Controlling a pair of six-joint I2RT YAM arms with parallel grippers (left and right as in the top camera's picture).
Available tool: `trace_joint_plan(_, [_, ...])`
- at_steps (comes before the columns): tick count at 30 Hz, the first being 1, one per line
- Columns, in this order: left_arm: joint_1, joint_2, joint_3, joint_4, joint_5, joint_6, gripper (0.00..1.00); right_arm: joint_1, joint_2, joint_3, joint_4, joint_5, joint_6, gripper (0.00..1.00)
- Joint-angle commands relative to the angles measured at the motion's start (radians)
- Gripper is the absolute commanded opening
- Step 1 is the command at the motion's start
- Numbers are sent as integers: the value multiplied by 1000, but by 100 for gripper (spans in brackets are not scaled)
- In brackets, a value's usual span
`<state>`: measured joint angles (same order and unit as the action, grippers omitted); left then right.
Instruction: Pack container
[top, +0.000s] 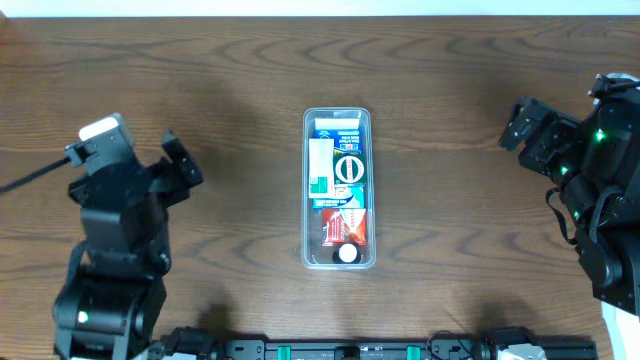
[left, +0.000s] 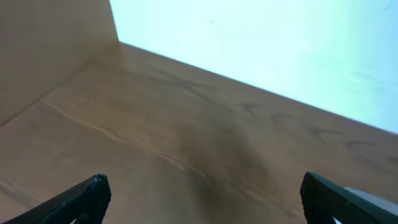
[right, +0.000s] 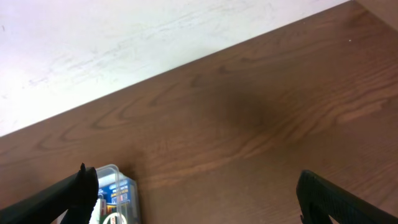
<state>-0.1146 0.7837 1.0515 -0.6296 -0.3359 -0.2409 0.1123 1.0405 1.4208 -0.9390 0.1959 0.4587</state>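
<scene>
The container (top: 307, 190), a clear long narrow plastic tray, lies in the middle of the table. It holds several small boxes: a blue one (top: 337, 128) at the far end, a green and white one (top: 348, 170) in the middle, a red one (top: 345, 227) at the near end. Its far corner shows in the right wrist view (right: 111, 170). My left gripper (top: 182, 165) is open and empty, well left of the container; its fingers frame bare wood in the left wrist view (left: 202, 193). My right gripper (top: 520, 125) is open and empty, well right of the container (right: 196, 193).
The table is dark brown wood (top: 450, 230). A white wall or floor (right: 93, 50) lies beyond the far table edge. A black rail (top: 380, 350) runs along the front edge between the arm bases.
</scene>
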Motion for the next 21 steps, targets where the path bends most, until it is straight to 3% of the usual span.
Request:
trace_joint_plan(1, [94,-79,-114,44,205,114,98,-8,0,2,0,6,-8,99])
trace_joint_plan(11, [167,-433,-509,249,275,113,98,-8,0,2,0,6,-8,99])
trace_joint_plan(21, [167,-747,-776,391,299,109,98,-8,0,2,0,6,-8,99])
